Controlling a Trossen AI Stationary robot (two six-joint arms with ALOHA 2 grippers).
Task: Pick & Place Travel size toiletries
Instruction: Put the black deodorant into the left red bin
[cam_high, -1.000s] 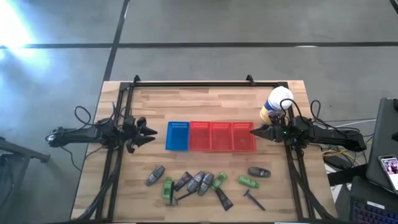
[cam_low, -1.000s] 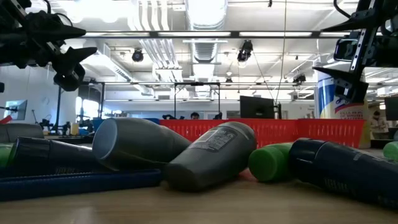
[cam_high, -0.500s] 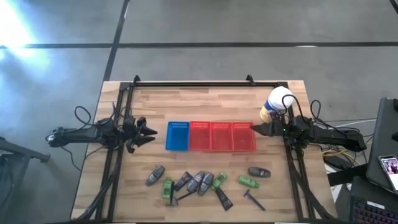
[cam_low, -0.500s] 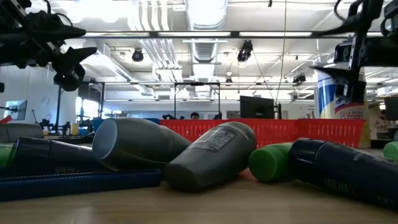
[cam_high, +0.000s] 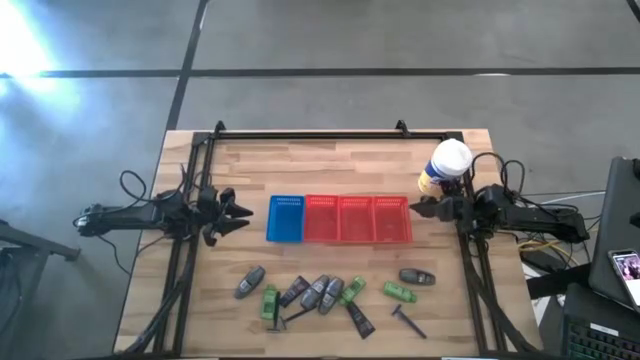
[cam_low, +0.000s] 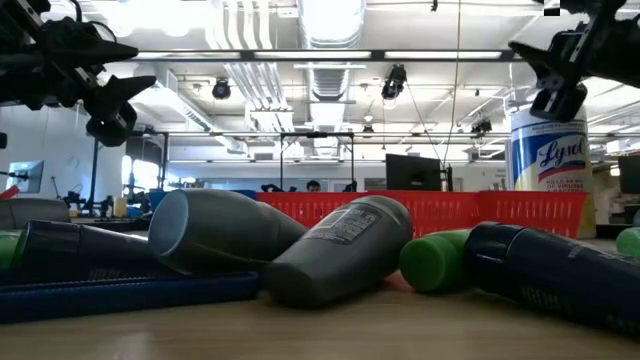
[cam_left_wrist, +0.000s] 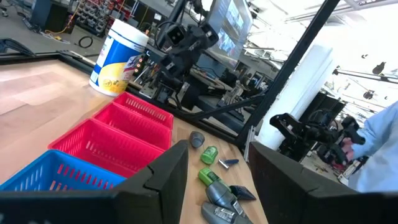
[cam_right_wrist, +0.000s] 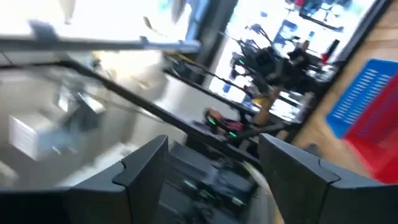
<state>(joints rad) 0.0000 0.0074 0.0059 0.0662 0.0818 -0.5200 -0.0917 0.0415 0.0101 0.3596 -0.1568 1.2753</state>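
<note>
The toiletries lie loose on their sides along the table's near edge: grey oval sticks (cam_high: 318, 291) (cam_low: 215, 232), green bottles (cam_high: 399, 292), brown tubes (cam_high: 360, 320) and thin razors (cam_high: 408, 322). My left gripper (cam_high: 247, 212) (cam_left_wrist: 214, 180) hovers open above the table, left of the blue basket. My right gripper (cam_high: 411, 209) (cam_low: 550, 75) (cam_right_wrist: 211, 165) is open and raised beside the rightmost red basket, in front of the canister. Neither gripper is near the toiletries.
A blue basket (cam_high: 285, 219) and a row of three red baskets (cam_high: 358, 219) stand across the table's middle. A white-and-yellow canister (cam_high: 447, 167) (cam_low: 547, 150) stands upright far right. A black frame (cam_high: 310, 133) runs along the far edge and sides. A person's sleeve (cam_left_wrist: 379, 155) shows beyond the table.
My right gripper has risen and drawn slightly back toward the table's right edge, turning at the wrist; in the low view it now sits above the canister's label instead of in front of it. The toiletries have not moved.
</note>
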